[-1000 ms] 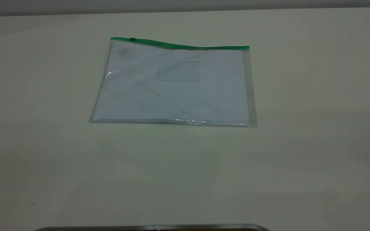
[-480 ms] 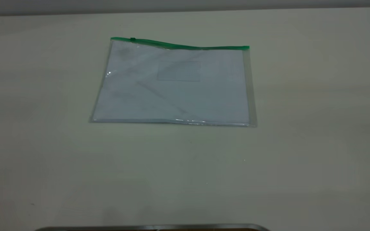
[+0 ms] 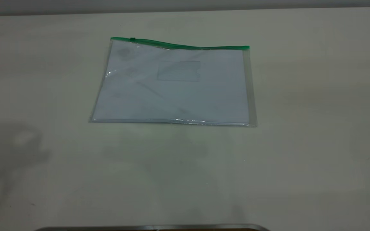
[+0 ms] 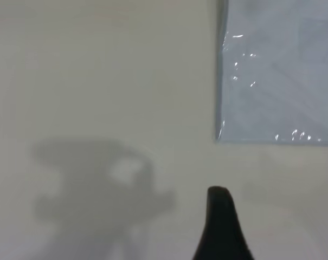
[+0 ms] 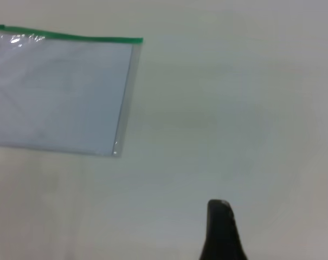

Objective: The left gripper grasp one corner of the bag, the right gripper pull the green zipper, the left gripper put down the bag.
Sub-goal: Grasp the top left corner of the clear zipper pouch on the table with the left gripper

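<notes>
Exterior view: the flat clear plastic bag (image 3: 172, 86) with white sheets lies untouched mid-surface (image 3: 300, 144), its thin green zipper (image 3: 178, 44) along the far edge. Nothing is done yet. My left claw (image 4: 223, 227) and right claw (image 5: 223, 233) hang apart from it, holding nothing; how far open, I cannot tell.

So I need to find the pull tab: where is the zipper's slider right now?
In the exterior view the slider sits near the left end of the green zipper, along the far edge of the bag lying flat on the table.
</notes>
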Controlling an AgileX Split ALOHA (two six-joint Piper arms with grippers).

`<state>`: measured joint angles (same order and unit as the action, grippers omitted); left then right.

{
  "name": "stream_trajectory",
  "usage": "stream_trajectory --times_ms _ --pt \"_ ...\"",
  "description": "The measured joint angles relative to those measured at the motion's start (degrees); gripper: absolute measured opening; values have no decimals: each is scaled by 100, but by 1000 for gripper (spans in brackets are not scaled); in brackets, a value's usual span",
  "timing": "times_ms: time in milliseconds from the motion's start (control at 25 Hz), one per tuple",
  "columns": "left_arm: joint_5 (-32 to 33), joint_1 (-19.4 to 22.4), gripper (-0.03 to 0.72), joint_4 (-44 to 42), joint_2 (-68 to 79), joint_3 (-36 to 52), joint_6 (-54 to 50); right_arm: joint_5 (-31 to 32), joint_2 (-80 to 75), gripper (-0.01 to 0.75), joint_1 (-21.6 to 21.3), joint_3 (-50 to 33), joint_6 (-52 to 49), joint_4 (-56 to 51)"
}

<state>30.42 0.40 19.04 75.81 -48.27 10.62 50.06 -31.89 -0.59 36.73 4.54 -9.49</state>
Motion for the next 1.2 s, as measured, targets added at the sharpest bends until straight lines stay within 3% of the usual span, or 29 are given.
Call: stream_trajectory --times_ms 360,840,1200 --pt "-193 0 588 959 2620 -1818 1328 -1063 -1380 571 0 0 0 -18" --pt "1333 95 588 1148 5363 -4894 1822 -1554 -2788 571 0 0 0 179" --pt "1622 171 588 2074 6631 -5850 3181 -1685 -2840 571 0 0 0 322"
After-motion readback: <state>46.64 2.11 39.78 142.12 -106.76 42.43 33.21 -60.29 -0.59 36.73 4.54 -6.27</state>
